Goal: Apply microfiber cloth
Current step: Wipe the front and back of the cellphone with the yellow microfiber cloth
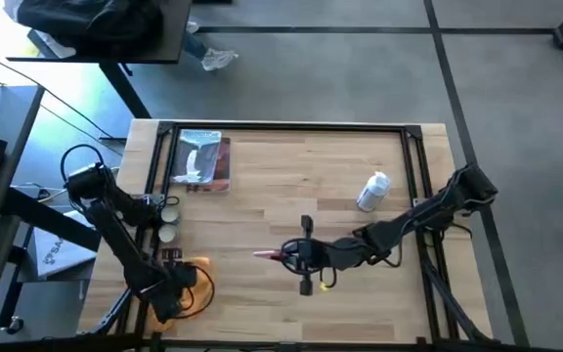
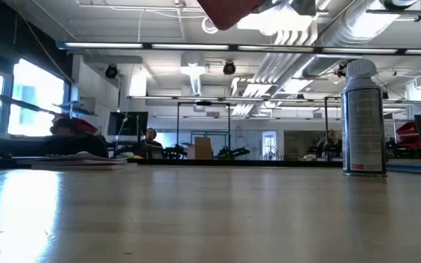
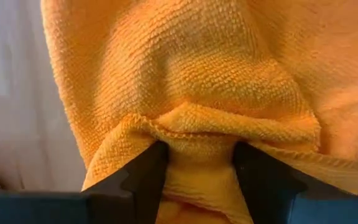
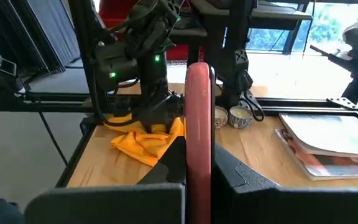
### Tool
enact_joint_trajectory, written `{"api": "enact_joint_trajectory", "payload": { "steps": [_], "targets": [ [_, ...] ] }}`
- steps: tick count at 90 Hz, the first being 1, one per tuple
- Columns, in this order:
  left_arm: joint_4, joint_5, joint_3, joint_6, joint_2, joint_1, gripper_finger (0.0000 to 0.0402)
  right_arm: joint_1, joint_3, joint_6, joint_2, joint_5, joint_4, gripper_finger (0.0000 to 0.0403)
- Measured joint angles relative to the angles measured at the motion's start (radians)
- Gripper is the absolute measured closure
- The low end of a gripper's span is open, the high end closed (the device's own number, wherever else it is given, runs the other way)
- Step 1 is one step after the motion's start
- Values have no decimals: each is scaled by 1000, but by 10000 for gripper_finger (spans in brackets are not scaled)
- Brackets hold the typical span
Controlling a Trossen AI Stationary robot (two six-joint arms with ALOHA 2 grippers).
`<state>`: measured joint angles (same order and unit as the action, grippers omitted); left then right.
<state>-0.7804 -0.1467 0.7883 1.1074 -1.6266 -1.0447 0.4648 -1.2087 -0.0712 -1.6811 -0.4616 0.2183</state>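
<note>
The worktop (image 1: 291, 186) is carrying a packet (image 1: 201, 159) near its far left corner and a spray can (image 1: 372, 192) toward the right edge. The cloth (image 1: 195, 274) is lying bunched at the near left corner, where the left gripper (image 3: 194, 168) is pinching a fold tightly between its fingers (image 3: 143, 171). The right gripper (image 1: 296, 255) is holding a red phone (image 4: 198, 118) on edge, clamped, above the near middle. The cloth probably wants lifting clear before swinging toward the phone, keeping the pinch deep so no fold slips.

Overhead, table-level, two wrist close-ups
</note>
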Motion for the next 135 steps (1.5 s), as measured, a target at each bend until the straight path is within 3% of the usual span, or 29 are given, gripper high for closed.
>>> {"api": "enact_joint_trajectory", "payload": {
  "steps": [16,21,40,51,62,75,92,110,135],
  "targets": [
    [7,-188,5,6,17,4,371,2,0,26,31,-49,-30,403],
    [2,-257,9,4,34,7,389,2,0,18,36,-75,-46,403],
    [68,-546,22,-108,166,40,396,-13,0,-96,40,-190,-54,403],
    [125,-763,23,-218,261,54,398,-28,0,-199,25,-250,-55,403],
    [230,-1003,24,-375,338,69,398,-48,0,-279,-17,-282,-9,403],
    [431,-1151,24,-659,357,113,398,-80,0,-287,-66,-267,165,403],
    [741,-1167,24,-994,337,205,399,-119,0,-288,-100,-202,337,403],
    [940,-1158,24,-1171,335,312,399,-132,0,-314,-108,-176,374,403],
    [1096,-857,26,-1238,286,448,399,-145,1,-264,-108,-218,428,403]
  ]
}}
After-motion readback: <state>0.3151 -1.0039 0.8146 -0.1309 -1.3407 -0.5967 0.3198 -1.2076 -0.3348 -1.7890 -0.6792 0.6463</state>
